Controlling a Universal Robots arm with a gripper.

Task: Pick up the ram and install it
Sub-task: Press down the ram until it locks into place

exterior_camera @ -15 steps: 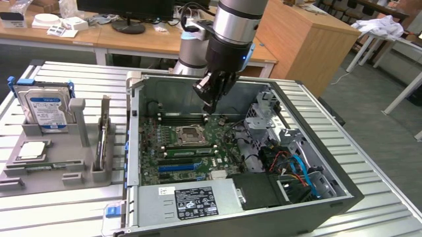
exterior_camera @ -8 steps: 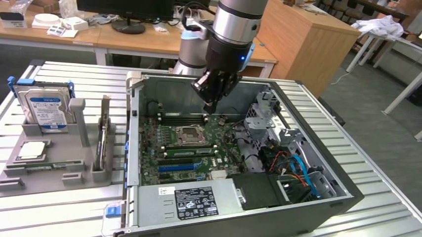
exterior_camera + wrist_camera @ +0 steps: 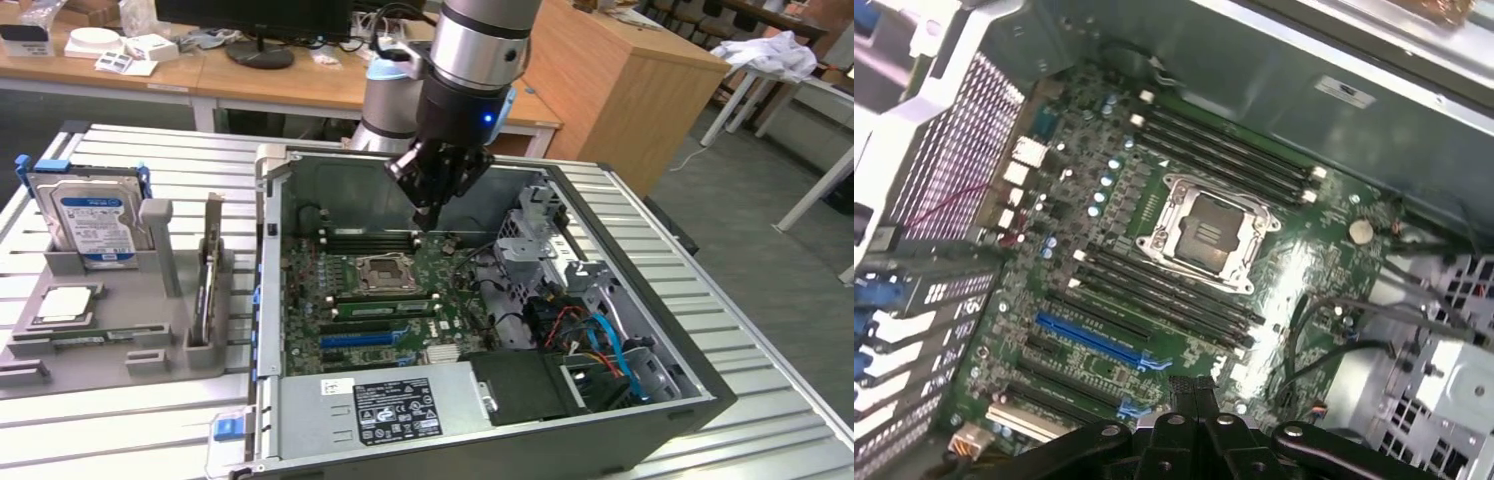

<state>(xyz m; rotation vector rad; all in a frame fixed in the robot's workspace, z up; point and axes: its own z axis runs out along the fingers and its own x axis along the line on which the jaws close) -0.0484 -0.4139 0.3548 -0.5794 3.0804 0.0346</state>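
Note:
My gripper [image 3: 429, 212] hangs over the open computer case [image 3: 694, 385], high above the motherboard [image 3: 400, 290]. Its fingers are shut with nothing between them. It is over the board by the black memory slots [image 3: 371, 240] on the near side of the CPU socket [image 3: 383, 270]. In the wrist view the shut gripper [image 3: 1194, 400] points at the board, with the CPU socket [image 3: 1206, 232] and long black slots [image 3: 1164, 300] beyond it. The ram [image 3: 210, 270], a thin long stick, stands on edge in a grey holder [image 3: 94, 360] outside the case, at the exterior view's left, well away from the gripper.
A hard drive [image 3: 94, 215] with a blue label stands upright in the same holder. A drive cage [image 3: 541, 235], loose cables [image 3: 587, 330] and the power supply [image 3: 387, 405] crowd the case's right and near sides. Blue expansion slots [image 3: 1099, 340] lie beside the black ones.

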